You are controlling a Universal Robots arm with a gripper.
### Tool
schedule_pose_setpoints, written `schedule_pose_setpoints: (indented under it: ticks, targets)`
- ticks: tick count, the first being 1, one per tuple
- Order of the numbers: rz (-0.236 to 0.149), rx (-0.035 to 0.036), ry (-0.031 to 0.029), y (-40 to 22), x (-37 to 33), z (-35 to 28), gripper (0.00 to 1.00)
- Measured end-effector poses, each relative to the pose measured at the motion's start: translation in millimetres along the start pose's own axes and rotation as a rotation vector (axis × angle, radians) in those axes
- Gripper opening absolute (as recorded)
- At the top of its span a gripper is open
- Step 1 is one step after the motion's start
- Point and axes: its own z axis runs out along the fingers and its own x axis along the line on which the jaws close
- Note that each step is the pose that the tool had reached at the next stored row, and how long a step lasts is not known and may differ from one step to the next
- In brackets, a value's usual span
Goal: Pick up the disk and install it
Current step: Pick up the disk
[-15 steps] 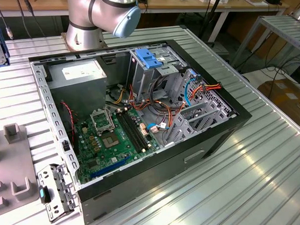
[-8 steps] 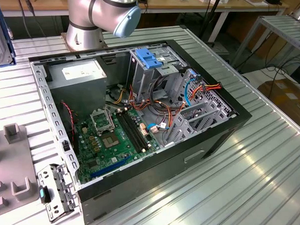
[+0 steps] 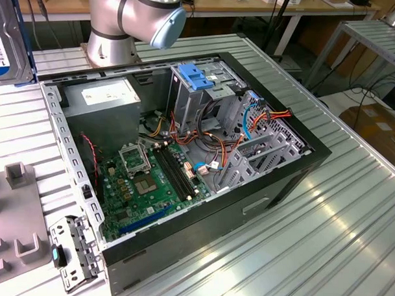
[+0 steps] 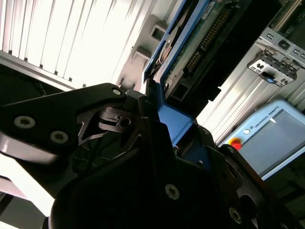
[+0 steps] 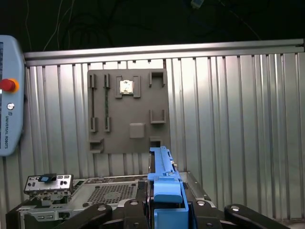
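- Disk (image 5: 164, 174) stands on edge; my gripper (image 5: 167, 217) has its jaws closed on the blue end.
- Open computer case (image 3: 201, 232) sits to the exterior view's right of it.

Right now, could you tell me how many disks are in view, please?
1: the disk is clamped in the gripper, at the exterior view's left edge. Others may be hidden in the case's bays.
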Motion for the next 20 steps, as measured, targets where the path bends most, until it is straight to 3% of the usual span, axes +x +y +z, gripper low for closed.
schedule_pose_setpoints:
  ticks: [20]
  targets:
    - [0.000,0.0000,0.0000,-34.2,-1.1,0.3,0.37]
